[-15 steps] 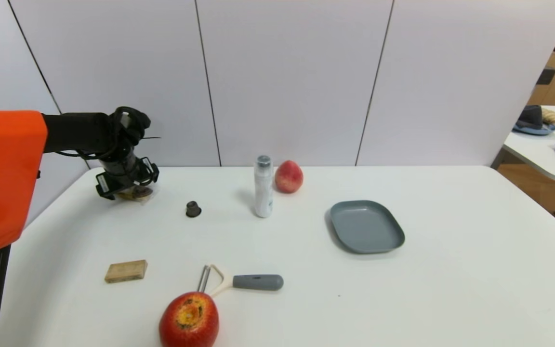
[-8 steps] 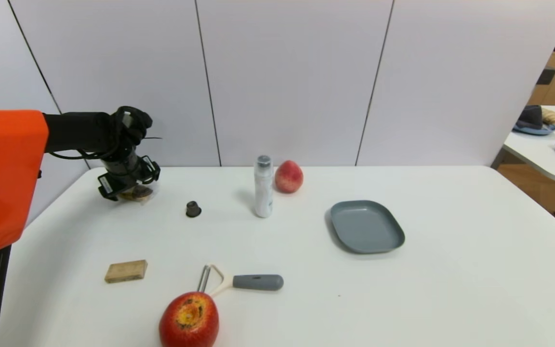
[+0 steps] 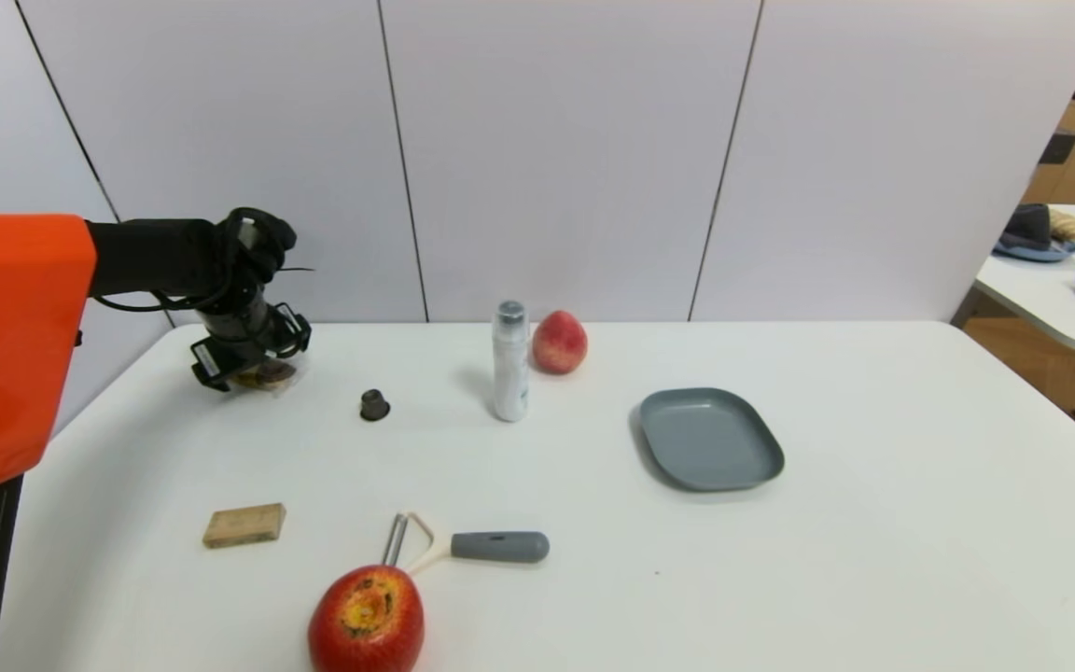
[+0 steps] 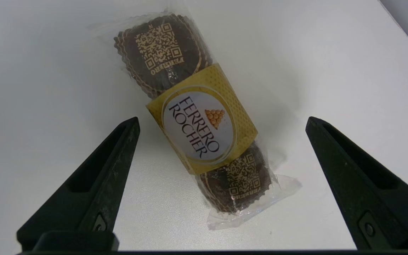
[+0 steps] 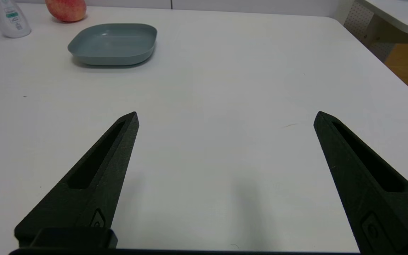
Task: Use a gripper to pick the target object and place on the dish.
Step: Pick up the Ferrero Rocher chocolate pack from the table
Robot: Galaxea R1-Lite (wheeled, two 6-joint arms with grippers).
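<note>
Gold-labelled chocolates (image 4: pixel 202 118) lie on the far left of the bench (image 3: pixel 873 523), between the left end effector's (image 4: pixel 222 120) wide-apart jaws. Over the last second that end effector has barely shifted, so the grasp seems imminent; the dish (image 3: pixel 712 441) waits to the right.

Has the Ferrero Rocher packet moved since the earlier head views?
No; the Ferrero Rocher packet shows no visible shift against the dark capsule, though the left gripper partly hides it.
</note>
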